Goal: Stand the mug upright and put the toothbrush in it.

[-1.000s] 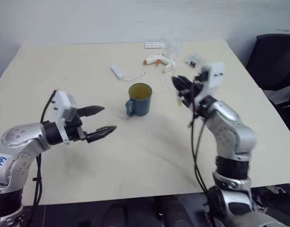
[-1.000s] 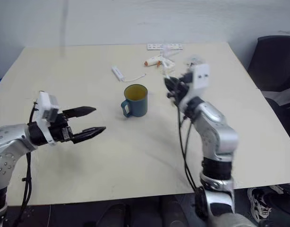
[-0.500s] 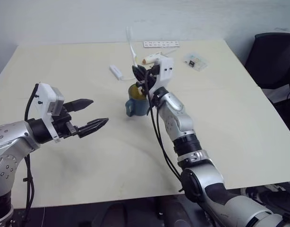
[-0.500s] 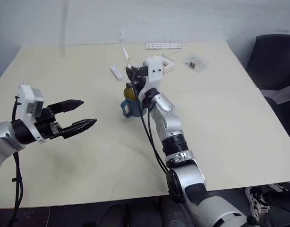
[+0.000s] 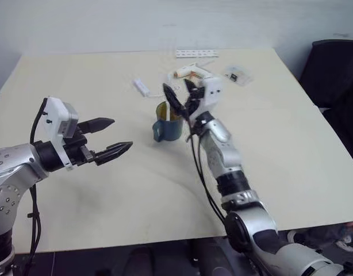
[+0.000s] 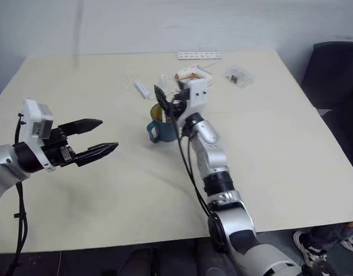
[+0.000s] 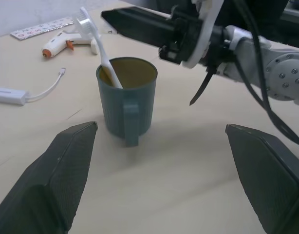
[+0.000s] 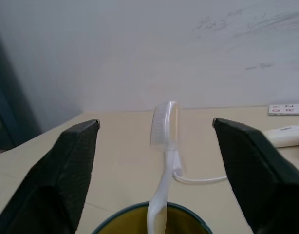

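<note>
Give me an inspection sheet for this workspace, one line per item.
Surface: pale table, bare in front.
Job's things: mug upright; toothbrush standing in it, head up, leaning on the rim.
Clutter: glue gun, white dongle with thin cord, ruler-like strip, small clear packet.
Grippers: right gripper open at the mug's rim, toothbrush free between its fingers; left gripper open, apart from the mug.
Cables: black leads along both arms.
Surroundings: grey wall, dark chair.

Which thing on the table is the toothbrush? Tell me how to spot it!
Find the big pale table, then the blue mug standing near its middle. The toothbrush is the thin white stick leaning inside the mug, bristles up; the glue gun and corded dongle lie flat on the table.
</note>
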